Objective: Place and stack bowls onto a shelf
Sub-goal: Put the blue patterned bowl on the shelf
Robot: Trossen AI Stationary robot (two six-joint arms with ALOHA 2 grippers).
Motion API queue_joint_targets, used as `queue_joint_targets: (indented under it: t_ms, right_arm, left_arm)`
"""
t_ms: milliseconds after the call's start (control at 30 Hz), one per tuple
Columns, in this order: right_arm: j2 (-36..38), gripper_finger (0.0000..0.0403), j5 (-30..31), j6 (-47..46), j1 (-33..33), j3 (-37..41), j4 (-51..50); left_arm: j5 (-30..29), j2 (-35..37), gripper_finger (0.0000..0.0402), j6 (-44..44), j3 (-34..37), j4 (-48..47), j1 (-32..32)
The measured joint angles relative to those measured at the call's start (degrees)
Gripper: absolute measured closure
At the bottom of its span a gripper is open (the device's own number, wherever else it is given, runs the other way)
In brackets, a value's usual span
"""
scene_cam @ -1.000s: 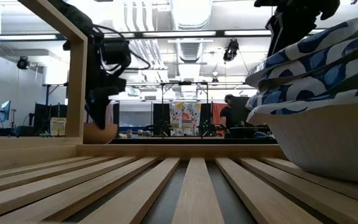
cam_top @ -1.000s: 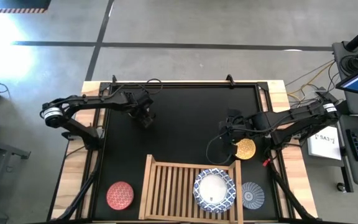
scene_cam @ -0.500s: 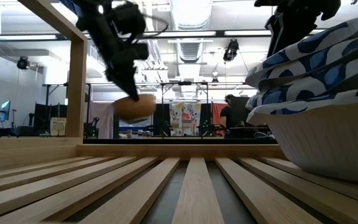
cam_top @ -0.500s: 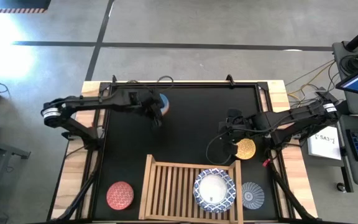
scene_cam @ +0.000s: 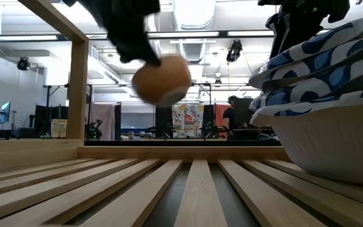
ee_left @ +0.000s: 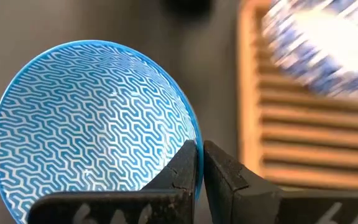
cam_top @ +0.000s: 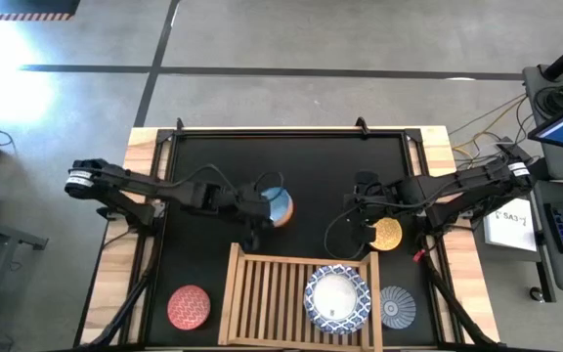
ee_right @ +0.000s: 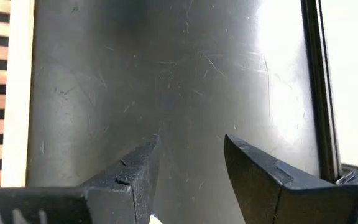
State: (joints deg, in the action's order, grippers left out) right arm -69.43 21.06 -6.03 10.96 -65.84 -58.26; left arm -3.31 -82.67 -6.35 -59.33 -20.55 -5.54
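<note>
On the far left of your counter (cam_top: 115,284), the red bowl (cam_top: 189,306) sits on the black mat (cam_top: 301,166) just beside the shelf's left rail. Moving right, your left gripper (cam_top: 255,217) is out over the mat, just behind the back rail of the shelf (cam_top: 267,298), and it is clamped shut on the rim of the blue bowl (cam_top: 277,205). In the left wrist view the two fingers (ee_left: 180,174) pinch that rim with the zigzag-patterned inside of the bowl (ee_left: 92,124) turned toward the camera, so the bowl hangs tilted from the gripper. From the low view you see its tan underside (scene_cam: 161,80) lifted clear above the shelf's slats (scene_cam: 194,189).

Further right on the shelf, the stack of white blue-rimmed bowls (cam_top: 337,298) fills the right half. Behind it, your right gripper (cam_top: 368,227) hovers high over the mat with its fingers (ee_right: 135,171) spread apart and holding nothing. The yellow bowl (cam_top: 387,234) lies on the mat just beside it, on its right. The grey-blue bowl (cam_top: 397,306) rests on the mat just outside the shelf's right rail.
</note>
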Motion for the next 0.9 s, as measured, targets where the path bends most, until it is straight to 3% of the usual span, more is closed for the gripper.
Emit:
queue_joint_targets:
  t_ms: [300, 767, 900]
  right_arm:
    - [0.0, 0.0234, 4.7, 0.4, -0.1, 0.0, 0.3]
    - [0.0, 0.0234, 5.0, -6.7, -0.1, 0.0, 0.2]
    - [0.0, 0.0234, 5.1, -3.7, -0.2, 0.0, 0.3]
  left_arm:
    - [4.5, 0.0, 0.0401, -5.1, 0.0, 12.2, -9.4]
    - [5.1, -2.7, 0.0402, -22.1, -0.1, 17.6, -17.1]
    - [4.9, -6.5, 0.0402, -25.5, -3.8, 12.9, -17.9]
